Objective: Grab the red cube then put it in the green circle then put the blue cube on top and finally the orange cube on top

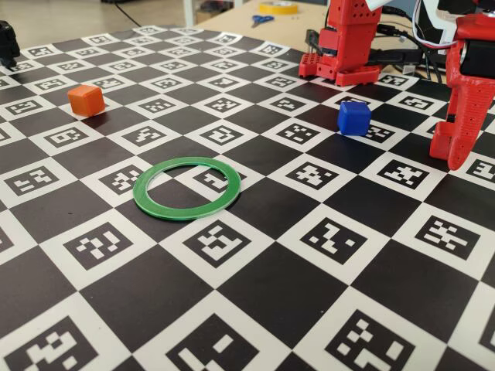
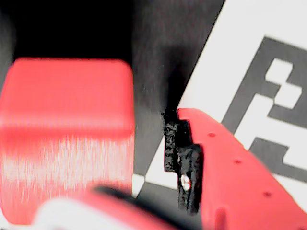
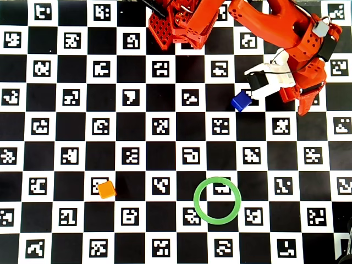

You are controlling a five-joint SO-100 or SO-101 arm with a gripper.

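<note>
Nearest me in the fixed view the green circle (image 1: 186, 188) lies empty on the bench (image 1: 255, 294). Beyond it sit the orange cube (image 1: 85, 100) and the blue cube (image 1: 353, 117), both untouched. Farthest right, the gripper (image 2: 148, 163) is spread, the red cube (image 2: 67, 134) between its jaws in the wrist view, no contact visible. I judge this the first grab; next I'd close squarely, then lift toward the ring.

The red cube (image 2: 67, 139) sits left of a black-padded gripper finger (image 2: 184, 163) above the checkered board (image 2: 259, 72), untouched.
</note>
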